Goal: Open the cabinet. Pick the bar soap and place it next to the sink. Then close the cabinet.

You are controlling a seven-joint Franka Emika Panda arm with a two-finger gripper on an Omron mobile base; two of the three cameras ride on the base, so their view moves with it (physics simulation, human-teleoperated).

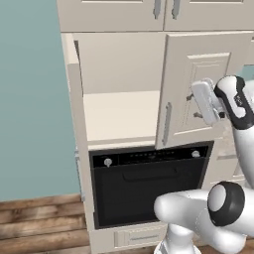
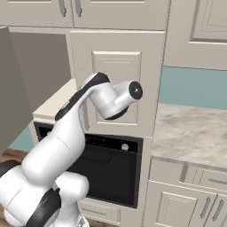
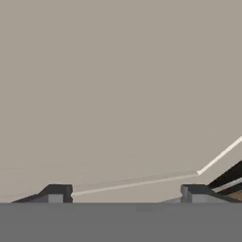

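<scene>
Cabinet (image 1: 124,89) filled the middle of the left base view, its left door swung wide and seen edge-on at the left side (image 1: 74,99), its right door (image 1: 198,84) standing ajar at the right of the frame. The bare cream shelf (image 1: 119,116) lay open between them, with free room across its whole width. The gripper (image 1: 206,101) hung just in front of the right door's outer panel, near its inner edge and grey handle (image 1: 167,124). In the hand view the two fingertips (image 3: 56,193) stood wide apart, holding nothing. Below the shelf sat a black oven (image 1: 149,183). In the right base view a marble counter (image 2: 190,128) stretched to the right.
</scene>
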